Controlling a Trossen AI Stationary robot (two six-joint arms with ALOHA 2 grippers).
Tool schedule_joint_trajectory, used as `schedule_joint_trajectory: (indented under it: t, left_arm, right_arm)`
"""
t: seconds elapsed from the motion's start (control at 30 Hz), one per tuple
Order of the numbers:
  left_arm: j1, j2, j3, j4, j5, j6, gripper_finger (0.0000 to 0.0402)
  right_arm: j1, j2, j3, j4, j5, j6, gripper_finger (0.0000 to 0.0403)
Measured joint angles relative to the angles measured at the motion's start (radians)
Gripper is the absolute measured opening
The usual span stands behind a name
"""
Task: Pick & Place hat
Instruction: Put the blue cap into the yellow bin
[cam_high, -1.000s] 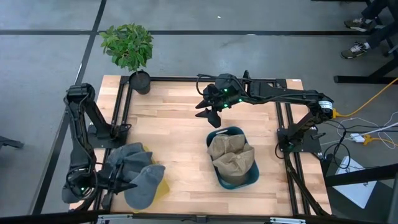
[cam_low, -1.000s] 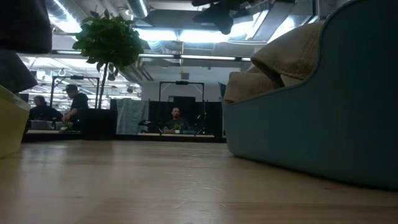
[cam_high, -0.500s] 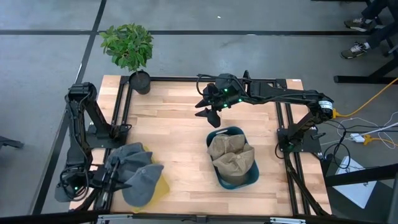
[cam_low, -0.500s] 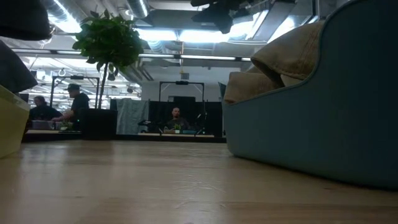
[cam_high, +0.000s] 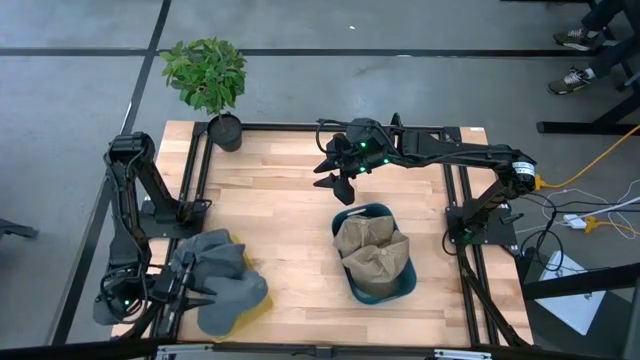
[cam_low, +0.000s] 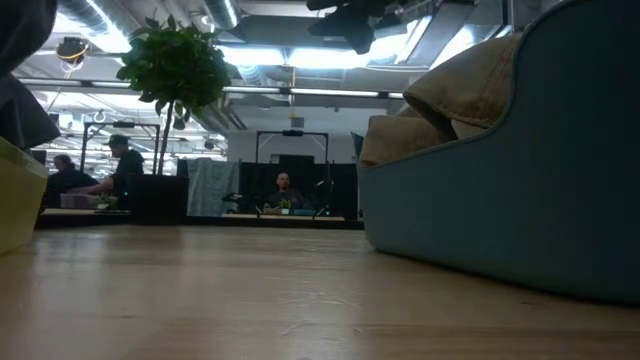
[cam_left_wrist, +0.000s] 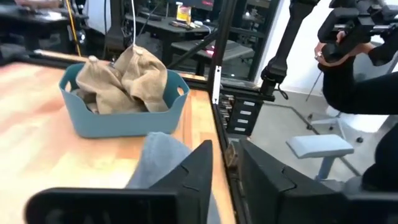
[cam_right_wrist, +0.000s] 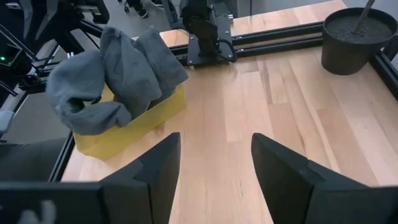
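At the near-left corner of the table (cam_high: 290, 200), the grey hats (cam_high: 225, 282) are piling up and spilling over the rim of a yellow bin (cam_high: 262, 298). The left claw (cam_high: 188, 290) is raised well above the table right beside that heap, on its left side.

The main risk here seems to be a missed or partial grab. The grey cloth is lying against the outer side of one finger (cam_left_wrist: 198, 174) rather than between the two, so closing now would probably be pinching air or only a fold. A loose fold could be slipping out on the lift, or dragging a second hat off the pile. The light bin could also be getting nudged toward the table edge.

The left claw's jaws are standing only narrowly apart, with a thin slit showing between them. They are holding nothing that I can see, though one finger is touching or almost touching the grey cloth.

Further right, near the middle, a blue basket (cam_high: 398, 290) is holding tan hats (cam_high: 372, 250).

Over the far middle of the table, the right claw (cam_high: 338, 180) is hanging in the air with its jaws wide and empty, well apart from both heaps.
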Motion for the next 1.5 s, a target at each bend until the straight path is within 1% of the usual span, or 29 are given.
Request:
schedule_joint_trajectory:
  t: [0.13,0.27,0.3,0.37,0.4,0.47,0.5,0.6,0.73,0.8,0.87,0.93,1.0,1.17,1.27,1.4,1.5]
  left_arm:
    - [0.000,0.000,0.000,-0.006,-0.038,0.061,0.0101]
    - [0.000,-0.008,0.000,-0.005,-0.176,0.208,0.0126]
    - [0.000,-0.018,0.000,-0.003,-0.215,0.222,0.0130]
    - [0.010,-0.053,0.000,0.000,-0.229,0.218,0.0137]
    - [0.023,-0.080,-0.001,0.000,-0.208,0.211,0.0139]
    - [0.070,-0.131,-0.001,0.008,-0.142,0.202,0.0140]
    - [0.102,-0.153,-0.001,0.007,-0.086,0.211,0.0140]
    - [0.211,-0.216,-0.001,0.007,0.117,0.252,0.0140]
    - [0.373,-0.282,0.000,0.005,0.359,0.269,0.0141]
    - [0.451,-0.294,0.021,-0.022,0.495,0.272,0.0145]
    - [0.521,-0.289,0.070,-0.066,0.632,0.286,0.0151]
    - [0.586,-0.263,0.137,-0.134,0.743,0.296,0.0157]
    - [0.641,-0.223,0.212,-0.250,0.825,0.297,0.0164]
    - [0.753,-0.079,0.425,-0.601,0.959,0.279,0.0183]
    - [0.812,0.008,0.537,-0.769,1.044,0.262,0.0195]
    - [0.872,0.097,0.647,-0.879,1.178,0.226,0.0208]
    - [0.903,0.147,0.693,-0.885,1.291,0.174,0.0213]
  right_arm:
    - [0.000,0.000,0.000,0.000,0.000,0.000,0.0196]
    - [0.000,0.000,0.000,0.003,0.000,0.000,0.0196]
    - [0.000,0.000,0.000,0.006,0.000,0.000,0.0196]
    - [0.000,0.000,0.000,0.007,0.000,0.000,0.0196]
    - [0.000,0.000,0.000,0.007,0.000,-0.001,0.0196]
    - [0.000,0.000,0.000,0.008,0.000,-0.003,0.0196]
    - [0.000,0.000,0.000,0.008,0.000,-0.004,0.0196]
    - [0.000,0.000,0.000,0.008,0.000,-0.011,0.0196]
    - [0.000,0.000,0.000,0.008,0.000,-0.016,0.0196]
    - [0.000,0.000,0.000,0.008,0.000,-0.017,0.0196]
    - [0.000,0.000,0.000,0.008,0.011,-0.018,0.0196]
    - [0.000,0.000,0.000,0.007,0.032,-0.021,0.0196]
    - [0.000,0.000,0.000,0.006,0.047,-0.026,0.0196]
    - [0.000,0.001,-0.008,-0.010,0.053,-0.027,0.0196]
    - [0.000,0.001,-0.008,-0.011,0.053,-0.027,0.0196]
    - [0.000,0.001,-0.008,-0.012,0.052,-0.027,0.0196]
    - [0.000,0.001,-0.008,-0.017,0.053,-0.027,0.0196]
